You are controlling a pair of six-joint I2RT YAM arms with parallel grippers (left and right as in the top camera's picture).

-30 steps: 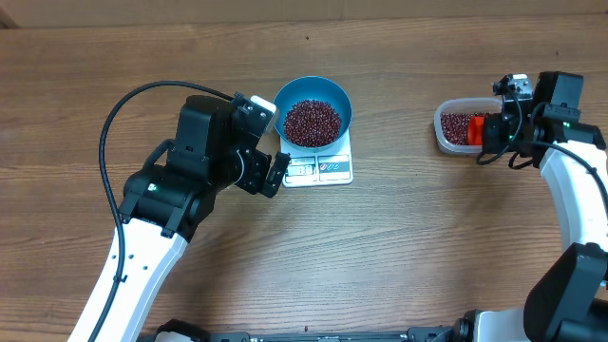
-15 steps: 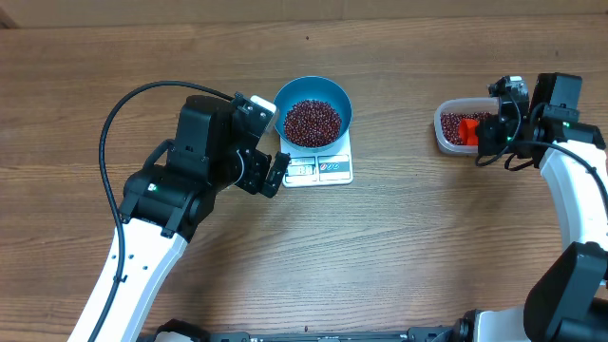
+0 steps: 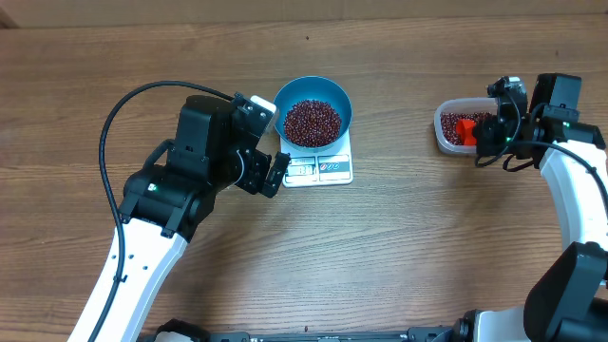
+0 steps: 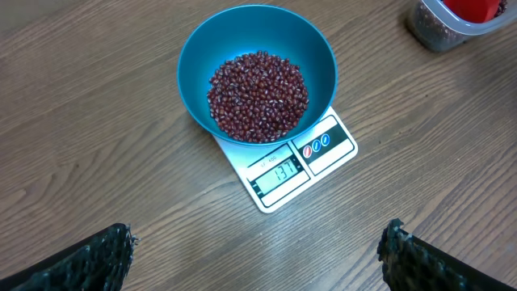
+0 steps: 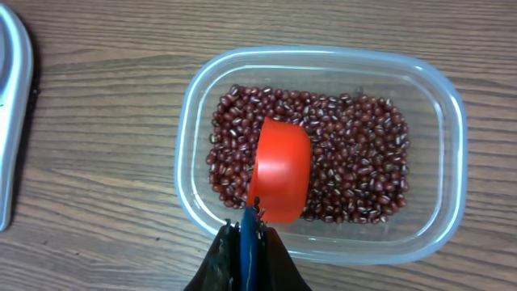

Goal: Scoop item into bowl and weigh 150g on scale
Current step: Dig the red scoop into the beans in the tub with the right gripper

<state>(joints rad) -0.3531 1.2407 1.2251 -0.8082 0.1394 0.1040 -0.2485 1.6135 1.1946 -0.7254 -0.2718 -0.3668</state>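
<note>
- My right gripper [image 5: 246, 255] is pinched tight on the blue handle of the scoop [image 5: 283, 170]. The handle is squeezed between my two dark fingers.
- The scoop's orange-red cup lies inside the clear tub [image 5: 454, 129], resting on the beans [image 5: 355, 162] there. In my right wrist view it sits toward the tub's 6 o'clock wall, with the handle running out toward 6 o'clock.
- I cannot tell whether the cup's open side faces up or down.
- Beans cover the tub's floor around the cup.
- My left gripper [image 4: 257, 237] is spread as wide as it goes and has hold of nothing. Only its two dark fingertips show, at the lower corners of the left wrist view.
- Seen from overhead, the left gripper hangs over the table [image 3: 427, 247] at about 8 o'clock of the scale [image 3: 342, 171], just beside its corner.
- The light blue bowl [image 3: 329, 91] stands on the scale and covers its 12 o'clock part, spilling past the edges there. The strip along the 6 o'clock edge stays uncovered.
- A heap of beans fills the middle of the bowl, with bare blue wall all around it.
- The display [image 4: 279, 172] shows digits that look like 137.
- From overhead, the tub sits at 3 o'clock of the bowl, well apart from it.
</note>
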